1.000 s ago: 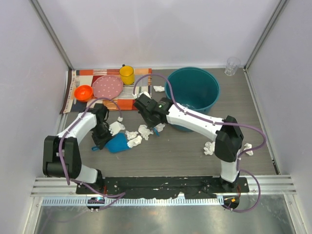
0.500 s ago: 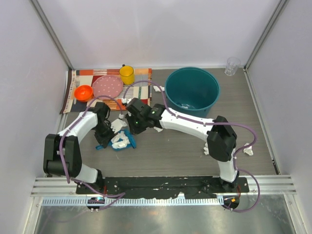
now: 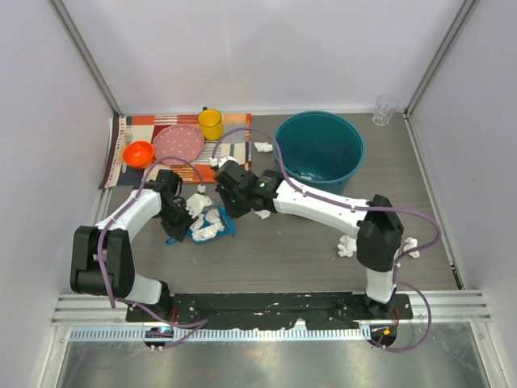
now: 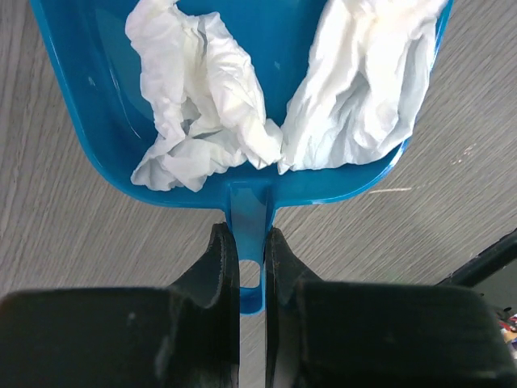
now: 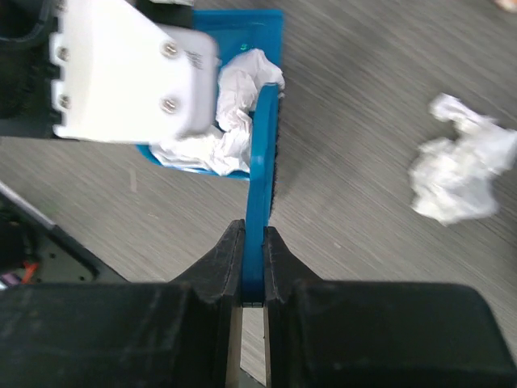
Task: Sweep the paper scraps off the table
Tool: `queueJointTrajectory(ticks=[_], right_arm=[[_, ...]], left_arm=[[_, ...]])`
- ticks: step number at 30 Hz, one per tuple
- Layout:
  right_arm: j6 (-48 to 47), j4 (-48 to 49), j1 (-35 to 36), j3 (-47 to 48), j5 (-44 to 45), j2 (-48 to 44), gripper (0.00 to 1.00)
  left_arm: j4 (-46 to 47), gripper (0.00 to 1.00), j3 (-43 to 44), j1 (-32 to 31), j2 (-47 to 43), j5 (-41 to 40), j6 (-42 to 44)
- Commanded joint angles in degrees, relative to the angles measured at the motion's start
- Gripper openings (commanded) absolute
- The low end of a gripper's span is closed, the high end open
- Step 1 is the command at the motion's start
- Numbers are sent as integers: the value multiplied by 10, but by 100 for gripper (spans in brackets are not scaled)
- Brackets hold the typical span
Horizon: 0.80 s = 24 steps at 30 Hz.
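Note:
My left gripper (image 3: 179, 220) is shut on the handle of a blue dustpan (image 3: 208, 226) lying on the table (image 3: 283, 259). In the left wrist view the pan (image 4: 97, 89) holds two crumpled white paper scraps (image 4: 202, 105), with my left gripper (image 4: 249, 242) on its handle. My right gripper (image 3: 234, 202) is shut on a blue brush (image 5: 262, 153), which stands at the pan's mouth (image 5: 250, 24) against the scraps (image 5: 234, 121). Loose scraps lie by the right gripper (image 3: 260, 214), near the bucket (image 3: 263, 147) and at the right (image 3: 347, 245).
A teal bucket (image 3: 349, 174) stands at the back right. A striped placemat (image 3: 121, 133) at the back left holds an orange bowl (image 3: 138, 153), a pink plate (image 3: 178, 144) and a yellow cup (image 3: 211, 124). A clear glass (image 3: 385, 107) stands in the far right corner.
My right arm swept the brush left and pushed the middle scraps into the dustpan. The dustpan shifted slightly right and now holds paper.

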Motion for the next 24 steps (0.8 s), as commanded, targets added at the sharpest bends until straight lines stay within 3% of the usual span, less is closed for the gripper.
queueJointTrajectory(ticks=[1, 13, 17, 24], right_arm=[[-25, -97, 2, -6, 130, -83, 1], [-17, -146, -3, -39, 188, -208, 1], [-22, -132, -5, -69, 177, -236, 1], [-23, -55, -5, -206, 86, -316, 1]], left_arm=[[36, 0, -4, 1, -18, 53, -15], [11, 0, 50, 1, -5, 113, -46], [-23, 0, 133, 1, -3, 88, -98], [-115, 0, 299, -8, 48, 82, -143]])
